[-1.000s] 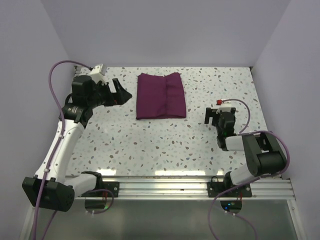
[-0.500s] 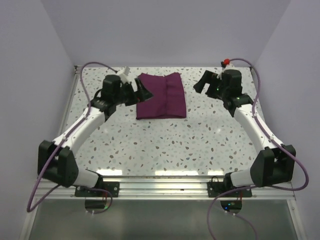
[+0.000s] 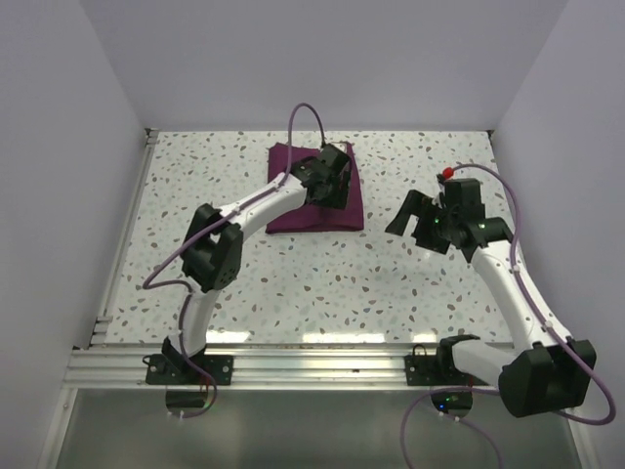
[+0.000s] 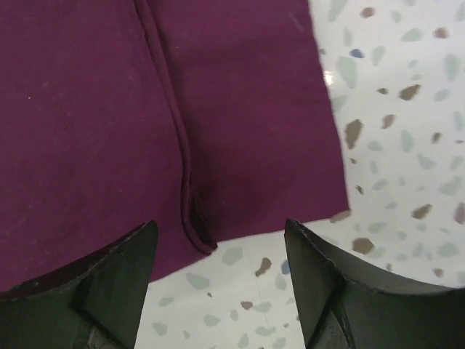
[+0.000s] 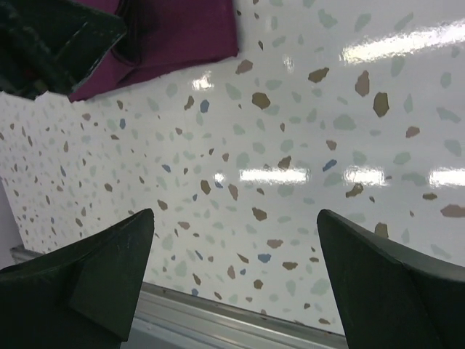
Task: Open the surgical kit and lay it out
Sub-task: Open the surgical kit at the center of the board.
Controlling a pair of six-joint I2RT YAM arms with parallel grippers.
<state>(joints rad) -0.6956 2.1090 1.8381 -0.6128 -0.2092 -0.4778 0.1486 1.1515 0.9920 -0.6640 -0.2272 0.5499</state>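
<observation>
The surgical kit (image 3: pixel 293 207) is a dark purple cloth wrap, folded shut, lying flat at the back middle of the table. No steel tray or instruments show. My left gripper (image 3: pixel 334 188) hangs over the wrap's right part, open and empty. In the left wrist view the wrap (image 4: pixel 240 109) fills the top, with a fold seam down it and one corner at the right. The left gripper (image 4: pixel 220 231) stands open over the wrap's edge. My right gripper (image 3: pixel 412 217) is open and empty to the right of the wrap. The right wrist view shows it (image 5: pixel 236 214) open above bare table, the wrap (image 5: pixel 174 33) at top left.
The speckled terrazzo table (image 3: pixel 293 283) has white walls at the back and both sides. An aluminium rail (image 3: pixel 322 366) runs along the near edge and shows in the right wrist view (image 5: pixel 218 320). The left gripper's dark body (image 5: pixel 51 36) shows at top left of the right wrist view.
My left gripper swung from the table's left side to over the wrap. My right gripper went up and now hangs to the right of the wrap.
</observation>
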